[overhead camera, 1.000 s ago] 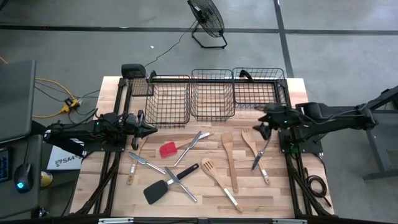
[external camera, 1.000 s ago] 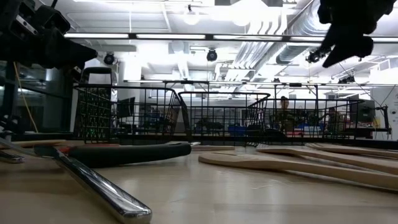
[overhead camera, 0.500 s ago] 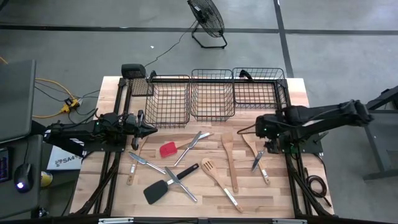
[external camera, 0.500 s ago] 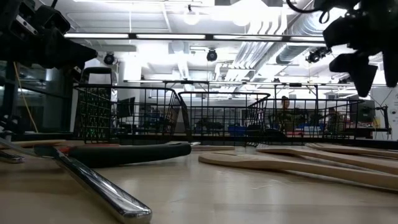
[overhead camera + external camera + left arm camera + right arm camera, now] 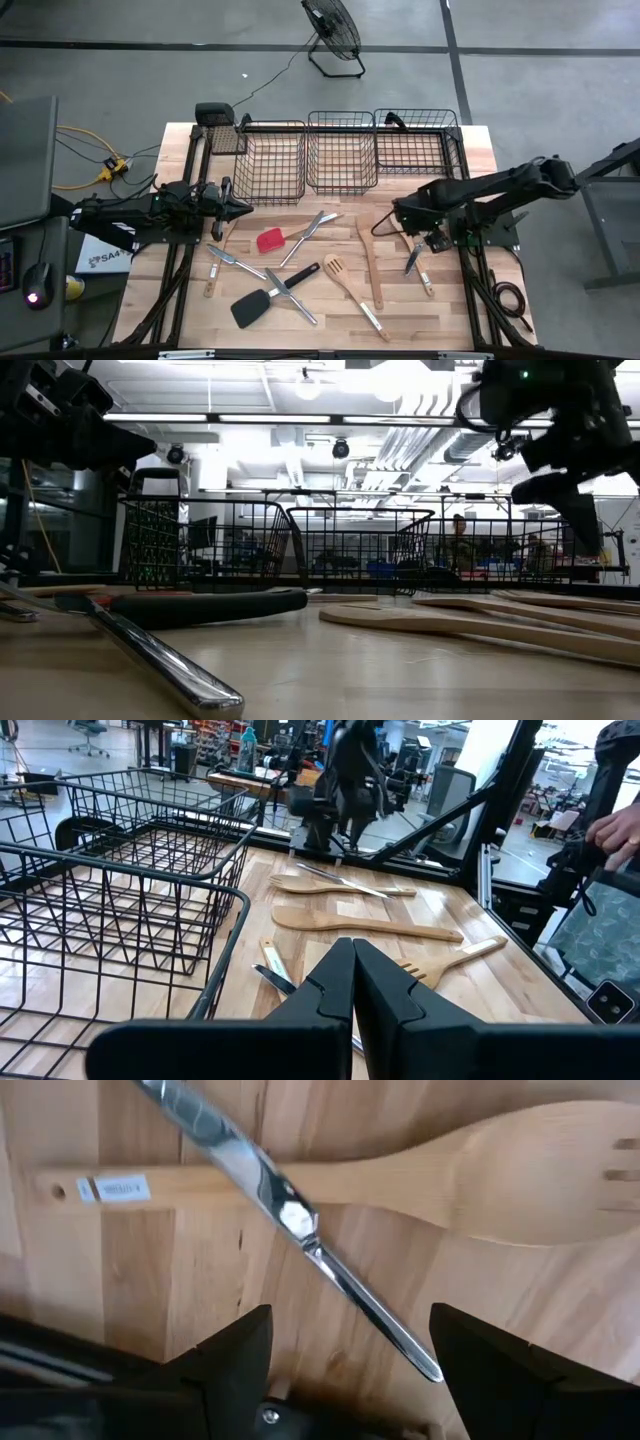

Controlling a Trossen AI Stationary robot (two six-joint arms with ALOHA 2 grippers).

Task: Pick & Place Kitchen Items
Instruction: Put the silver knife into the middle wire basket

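The kitchen items lie scattered on the wooden table: a red-headed spatula [image 5: 269, 240], a black turner [image 5: 251, 307], a pale wooden spoon [image 5: 367, 250], a slotted wooden turner [image 5: 335, 267] and silver cutlery [image 5: 310, 226]. A silver knife [image 5: 290, 1215] lies across the handle of a slotted wooden spoon [image 5: 420, 1175]. My right gripper [image 5: 408, 224] hangs open above these two, pointing down, its fingers [image 5: 235, 1350] clear of both. My left gripper [image 5: 240, 208] waits shut and level at the table's left, in front of the left basket.
Three black wire baskets [image 5: 272, 160], [image 5: 341, 150], [image 5: 415, 140] stand in a row along the far edge. A fan [image 5: 333, 35] stands on the floor beyond. A person's hand [image 5: 615, 820] shows off the table's front side. Bare wood lies between the utensils.
My right gripper has come down and moved toward the table's front edge. It has tipped and rolled until it points straight down over the silver knife and slotted spoon. Its fingers stay open.
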